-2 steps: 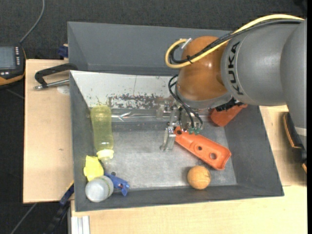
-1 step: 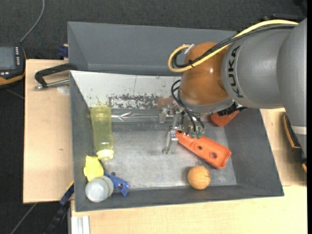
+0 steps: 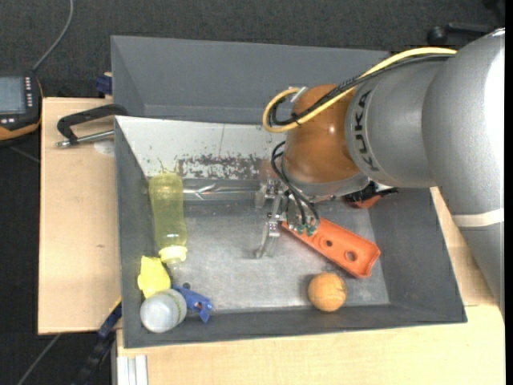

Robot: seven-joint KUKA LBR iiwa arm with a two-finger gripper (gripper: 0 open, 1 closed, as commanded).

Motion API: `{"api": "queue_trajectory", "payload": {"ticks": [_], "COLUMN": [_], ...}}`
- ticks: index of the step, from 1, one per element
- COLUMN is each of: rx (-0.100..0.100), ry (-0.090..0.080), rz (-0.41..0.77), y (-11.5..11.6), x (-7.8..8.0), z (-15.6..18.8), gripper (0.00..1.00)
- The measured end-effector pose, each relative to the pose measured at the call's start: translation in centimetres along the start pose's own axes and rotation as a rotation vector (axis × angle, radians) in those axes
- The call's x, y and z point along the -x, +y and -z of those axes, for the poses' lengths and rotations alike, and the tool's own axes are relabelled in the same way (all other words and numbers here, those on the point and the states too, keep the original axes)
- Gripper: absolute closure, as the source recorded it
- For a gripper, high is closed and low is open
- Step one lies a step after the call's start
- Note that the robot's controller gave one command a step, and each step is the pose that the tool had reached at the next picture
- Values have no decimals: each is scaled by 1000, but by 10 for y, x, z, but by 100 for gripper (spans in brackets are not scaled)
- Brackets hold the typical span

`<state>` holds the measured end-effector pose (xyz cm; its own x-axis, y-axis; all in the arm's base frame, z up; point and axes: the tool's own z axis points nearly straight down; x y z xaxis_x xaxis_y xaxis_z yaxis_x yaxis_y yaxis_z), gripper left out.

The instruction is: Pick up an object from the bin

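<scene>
Hanging low in the bin, the gripper sits beside the orange holed bar, plausibly the handiest pick; its opening cannot be told

We look down on the grey bin from above and a little to one side, so its far wall stands toward the top of our view. We sit close enough that the bin spans most of it, and the arm reaches in from our right.
</scene>
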<state>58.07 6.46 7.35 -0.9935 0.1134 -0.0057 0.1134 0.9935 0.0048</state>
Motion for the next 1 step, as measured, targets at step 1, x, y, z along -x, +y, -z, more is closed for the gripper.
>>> {"api": "queue_trajectory", "payload": {"ticks": [1], "rx": [3], "ry": [6], "rz": [121], "y": [-31], "x": [8], "z": [29], "gripper": [0]}}
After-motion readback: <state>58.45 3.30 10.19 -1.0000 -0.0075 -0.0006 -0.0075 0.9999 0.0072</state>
